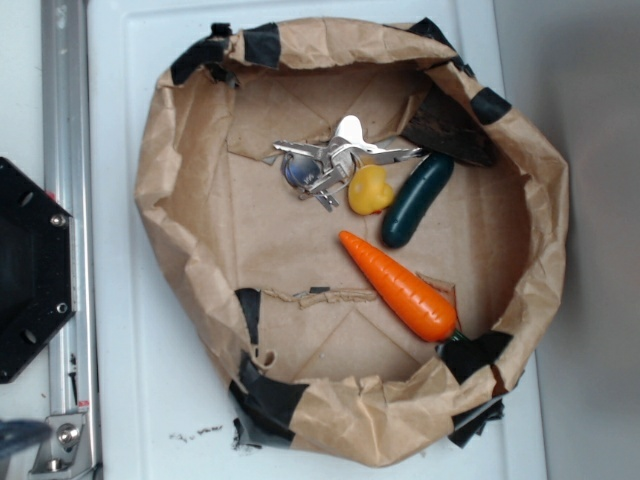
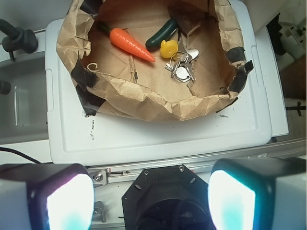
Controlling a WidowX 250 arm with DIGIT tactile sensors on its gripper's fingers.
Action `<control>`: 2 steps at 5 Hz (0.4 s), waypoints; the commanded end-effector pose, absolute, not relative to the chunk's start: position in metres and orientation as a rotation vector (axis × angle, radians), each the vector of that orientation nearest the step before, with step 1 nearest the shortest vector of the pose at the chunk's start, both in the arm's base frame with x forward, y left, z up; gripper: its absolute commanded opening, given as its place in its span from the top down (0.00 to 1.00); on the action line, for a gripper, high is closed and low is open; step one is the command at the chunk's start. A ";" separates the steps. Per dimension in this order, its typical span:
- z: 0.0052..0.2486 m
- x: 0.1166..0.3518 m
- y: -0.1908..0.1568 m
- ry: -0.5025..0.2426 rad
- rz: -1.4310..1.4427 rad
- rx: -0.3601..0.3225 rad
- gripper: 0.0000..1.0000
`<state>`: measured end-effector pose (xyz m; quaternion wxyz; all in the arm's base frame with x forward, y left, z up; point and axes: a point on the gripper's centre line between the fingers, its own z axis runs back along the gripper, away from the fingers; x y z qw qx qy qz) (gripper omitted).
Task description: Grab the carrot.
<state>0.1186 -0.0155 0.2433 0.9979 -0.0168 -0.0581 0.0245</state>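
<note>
The carrot (image 1: 400,287) (image 2: 131,44) is a glossy orange cone lying flat on the floor of a brown paper bag basket (image 1: 170,190) (image 2: 144,98), its thick end with a dark green stub against the bag wall. My gripper (image 2: 151,201) is open, its two glowing pads wide apart at the bottom of the wrist view with nothing between them. It hovers high above the robot's black base (image 2: 163,199), well short of the basket and far from the carrot. The gripper does not show in the exterior view.
Inside the basket also lie a dark green cucumber-shaped toy (image 1: 417,199) (image 2: 161,33), a small yellow duck (image 1: 369,189) (image 2: 169,48) and a bunch of metal keys (image 1: 330,160) (image 2: 181,67). The basket stands on a white lid (image 2: 158,134) beside a metal rail (image 1: 62,200).
</note>
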 end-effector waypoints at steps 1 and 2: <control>0.243 0.119 -0.015 -0.116 0.049 -0.034 0.00; 0.211 0.169 -0.003 -0.239 -0.020 -0.083 0.00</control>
